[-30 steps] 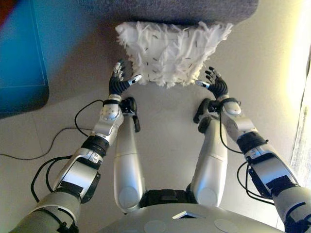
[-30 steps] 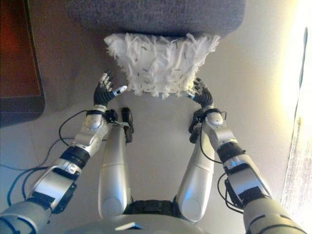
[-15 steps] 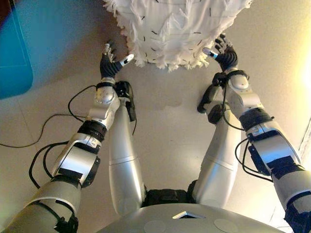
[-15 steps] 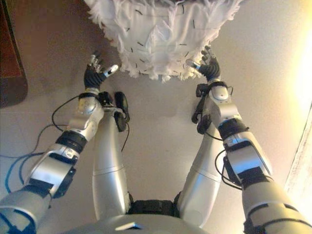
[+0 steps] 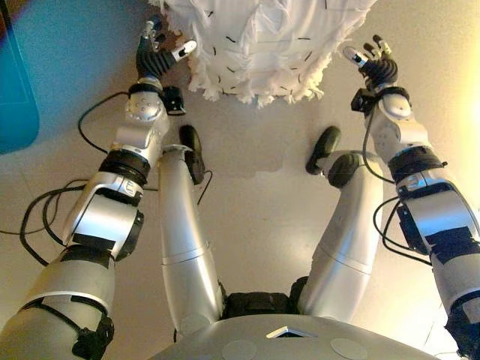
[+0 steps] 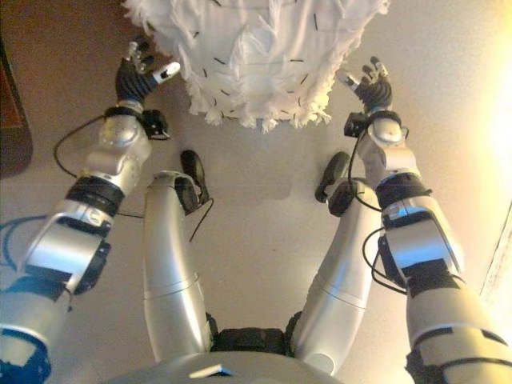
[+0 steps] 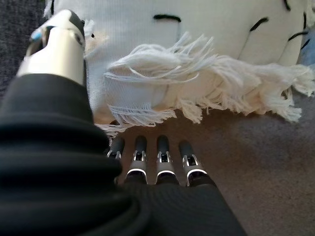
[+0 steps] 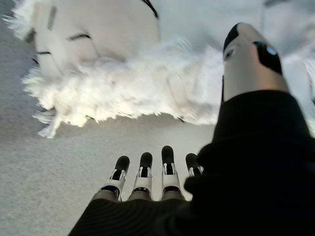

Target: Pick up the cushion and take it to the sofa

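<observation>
cushion (image 5: pixel 259 45): white, fringed, flecked with short dark stitches; lying on the floor (image 5: pixel 262 195) at the far edge of the head views, between the two hands, not lifted.
left hand (image 5: pixel 154 52): fingers spread and relaxed, thumb extended toward the cushion's left corner; just beside the fringe, holding nothing.
right hand (image 5: pixel 373 60): fingers spread, palm facing the cushion's right side, apart from the fringe; holding nothing.
risk, grip: likely to catch only loose fringe instead of the body, letting the cushion slip or tear free on lifting.
risk, symmetry: right hand farther off than the left; uneven squeeze could spin or push the cushion away.
risk, shape: soft filling may sag and drop out between the palms.
sofa: not identifiable for certain in these views.
writing: none readable.
</observation>
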`<state>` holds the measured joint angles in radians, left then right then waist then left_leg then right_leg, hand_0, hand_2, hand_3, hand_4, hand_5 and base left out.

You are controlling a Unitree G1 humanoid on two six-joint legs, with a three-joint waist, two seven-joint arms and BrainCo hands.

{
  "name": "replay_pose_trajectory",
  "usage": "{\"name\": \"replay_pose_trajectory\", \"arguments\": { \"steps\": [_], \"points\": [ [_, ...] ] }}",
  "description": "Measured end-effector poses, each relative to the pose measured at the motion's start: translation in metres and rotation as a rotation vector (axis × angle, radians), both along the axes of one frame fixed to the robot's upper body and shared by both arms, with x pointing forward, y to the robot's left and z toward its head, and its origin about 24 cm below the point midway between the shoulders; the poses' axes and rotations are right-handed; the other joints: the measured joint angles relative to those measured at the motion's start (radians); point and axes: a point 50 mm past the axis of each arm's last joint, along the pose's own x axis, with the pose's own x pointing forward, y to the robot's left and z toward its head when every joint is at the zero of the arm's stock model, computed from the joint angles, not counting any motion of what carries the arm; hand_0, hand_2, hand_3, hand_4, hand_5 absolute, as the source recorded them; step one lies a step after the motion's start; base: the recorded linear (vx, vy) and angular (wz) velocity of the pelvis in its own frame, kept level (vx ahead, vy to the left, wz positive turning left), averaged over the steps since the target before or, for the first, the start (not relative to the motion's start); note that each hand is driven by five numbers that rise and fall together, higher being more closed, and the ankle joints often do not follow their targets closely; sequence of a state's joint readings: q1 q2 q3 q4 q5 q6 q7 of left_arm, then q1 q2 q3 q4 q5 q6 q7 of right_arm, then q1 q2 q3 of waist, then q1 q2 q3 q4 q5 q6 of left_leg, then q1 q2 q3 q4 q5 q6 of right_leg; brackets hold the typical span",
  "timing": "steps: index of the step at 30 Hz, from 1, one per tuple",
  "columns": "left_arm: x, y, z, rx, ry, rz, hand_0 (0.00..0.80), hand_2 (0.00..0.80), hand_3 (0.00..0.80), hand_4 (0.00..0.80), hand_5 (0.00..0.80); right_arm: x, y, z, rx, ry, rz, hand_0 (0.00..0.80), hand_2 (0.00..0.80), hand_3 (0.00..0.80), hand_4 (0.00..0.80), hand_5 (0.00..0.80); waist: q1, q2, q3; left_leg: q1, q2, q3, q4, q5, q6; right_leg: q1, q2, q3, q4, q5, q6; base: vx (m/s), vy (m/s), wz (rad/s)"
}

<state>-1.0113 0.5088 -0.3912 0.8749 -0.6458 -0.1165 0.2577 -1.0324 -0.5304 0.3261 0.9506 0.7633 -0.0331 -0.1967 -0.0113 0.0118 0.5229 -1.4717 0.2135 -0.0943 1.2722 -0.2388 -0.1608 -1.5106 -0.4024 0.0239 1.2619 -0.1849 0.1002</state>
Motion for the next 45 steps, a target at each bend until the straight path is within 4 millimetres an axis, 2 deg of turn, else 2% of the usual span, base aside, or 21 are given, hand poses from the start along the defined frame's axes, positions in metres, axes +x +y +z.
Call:
{"name": "replay_pose_trajectory", "arguments": {
  "steps": [4, 11, 23, 31, 32, 33, 34, 35, 37, 38, 39, 45],
  "points": [
    [0.005, -0.003, 0.013, 0.001, 0.000, -0.040, 0.000, 0.000, 0.000, 0.000, 0.000, 0.002, 0.001, 0.007, -0.001, -0.008, 0.034, 0.000, 0.000, 0.000, 0.000, 0.000, -0.001, 0.000, 0.000, -0.014, 0.008, -0.001, 0.019, -0.001, 0.000, -0.015, 0.002, 0.005, 0.020, -0.004, -0.004, 0.004, -0.001, -0.01],
    [0.012, -0.006, 0.036, 0.009, 0.000, -0.122, 0.000, 0.000, 0.000, 0.000, 0.000, 0.011, 0.023, 0.035, -0.095, -0.032, 0.193, 0.000, 0.000, 0.000, 0.000, 0.000, 0.000, 0.000, 0.000, -0.050, 0.019, -0.006, 0.058, -0.002, -0.001, -0.059, 0.006, 0.018, 0.068, -0.010, -0.012, 0.000, 0.000, 0.00],
    [0.015, -0.003, 0.042, -0.120, 0.066, -0.269, 0.000, 0.000, 0.000, 0.000, 0.000, 0.014, 0.023, 0.046, -0.114, 0.003, 0.306, 0.000, 0.000, 0.000, 0.000, 0.000, 0.001, 0.000, 0.000, -0.094, 0.023, -0.008, 0.117, -0.007, 0.001, -0.109, -0.016, 0.037, 0.152, -0.043, -0.020, 0.017, 0.000, 0.06],
    [0.016, -0.013, 0.041, -0.127, 0.079, -0.335, 0.000, 0.000, 0.000, 0.000, 0.000, 0.015, 0.028, 0.046, -0.136, 0.030, 0.323, 0.000, 0.000, 0.000, 0.000, 0.000, 0.003, 0.000, 0.000, -0.093, 0.022, -0.008, 0.123, -0.005, 0.003, -0.110, -0.024, 0.042, 0.172, -0.053, -0.022, 0.007, 0.005, 0.03],
    [0.017, -0.015, 0.041, -0.122, 0.081, -0.346, 0.185, 0.185, 0.185, 0.185, 0.185, 0.015, 0.029, 0.046, -0.139, 0.032, 0.326, 0.000, 0.000, 0.000, 0.000, 0.000, 0.003, 0.000, 0.000, -0.093, 0.022, -0.008, 0.123, -0.005, 0.003, -0.110, -0.024, 0.042, 0.172, -0.054, -0.022, 0.000, 0.000, 0.00],
    [0.017, -0.017, 0.040, -0.116, 0.083, -0.357, 0.408, 0.408, 0.408, 0.408, 0.408, 0.015, 0.032, 0.046, -0.140, 0.034, 0.331, 0.000, 0.000, 0.000, 0.000, 0.000, 0.003, 0.000, 0.000, -0.093, 0.022, -0.007, 0.123, -0.005, 0.003, -0.110, -0.025, 0.042, 0.173, -0.054, -0.023, 0.000, 0.000, 0.00],
    [0.017, -0.020, 0.039, -0.106, 0.089, -0.364, 0.527, 0.527, 0.527, 0.527, 0.527, 0.016, 0.033, 0.044, -0.147, 0.040, 0.333, 0.000, 0.000, 0.000, 0.000, 0.000, 0.003, 0.000, 0.000, -0.092, 0.021, -0.007, 0.123, -0.005, 0.003, -0.110, -0.025, 0.043, 0.174, -0.055, -0.023, 0.000, 0.000, 0.00],
    [0.017, -0.021, 0.038, -0.113, 0.091, -0.367, 0.800, 0.800, 0.800, 0.800, 0.800, 0.016, 0.034, 0.043, -0.150, 0.046, 0.333, 0.000, 0.000, 0.000, 0.000, 0.000, 0.003, 0.000, 0.000, -0.092, 0.021, -0.007, 0.124, -0.005, 0.003, -0.110, -0.026, 0.044, 0.176, -0.055, -0.024, 0.000, 0.000, 0.00],
    [0.017, -0.023, 0.036, -0.116, 0.100, -0.375, 0.800, 0.800, 0.800, 0.800, 0.800, 0.016, 0.034, 0.042, -0.153, 0.056, 0.330, 0.000, 0.000, 0.000, 0.000, 0.000, 0.003, 0.000, 0.000, -0.092, 0.017, -0.006, 0.127, -0.005, 0.003, -0.114, -0.030, 0.048, 0.182, -0.057, -0.027, 0.002, 0.014, 0.05],
    [0.017, -0.024, 0.035, -0.115, 0.104, -0.379, 0.800, 0.800, 0.800, 0.800, 0.800, 0.016, 0.033, 0.042, -0.154, 0.062, 0.326, 0.141, 0.141, 0.141, 0.141, 0.141, 0.004, 0.001, 0.000, -0.092, 0.016, -0.005, 0.129, -0.005, 0.003, -0.117, -0.031, 0.051, 0.187, -0.058, -0.027, 0.006, 0.011, 0.04],
    [0.017, -0.024, 0.034, -0.107, 0.110, -0.382, 0.800, 0.800, 0.800, 0.800, 0.800, 0.016, 0.033, 0.041, -0.156, 0.069, 0.321, 0.800, 0.800, 0.800, 0.800, 0.800, 0.004, 0.001, 0.000, -0.092, 0.016, -0.005, 0.133, -0.005, 0.003, -0.119, -0.031, 0.054, 0.192, -0.060, -0.027, 0.009, 0.008, 0.04],
    [0.017, -0.028, 0.026, -0.078, 0.139, -0.397, 0.800, 0.800, 0.800, 0.800, 0.800, 0.015, 0.027, 0.040, -0.166, 0.083, 0.296, 0.800, 0.800, 0.800, 0.800, 0.800, 0.002, 0.001, 0.000, -0.092, 0.016, -0.005, 0.153, -0.005, 0.003, -0.123, -0.035, 0.065, 0.217, -0.065, -0.025, 0.004, 0.004, 0.02]
  ]
}}
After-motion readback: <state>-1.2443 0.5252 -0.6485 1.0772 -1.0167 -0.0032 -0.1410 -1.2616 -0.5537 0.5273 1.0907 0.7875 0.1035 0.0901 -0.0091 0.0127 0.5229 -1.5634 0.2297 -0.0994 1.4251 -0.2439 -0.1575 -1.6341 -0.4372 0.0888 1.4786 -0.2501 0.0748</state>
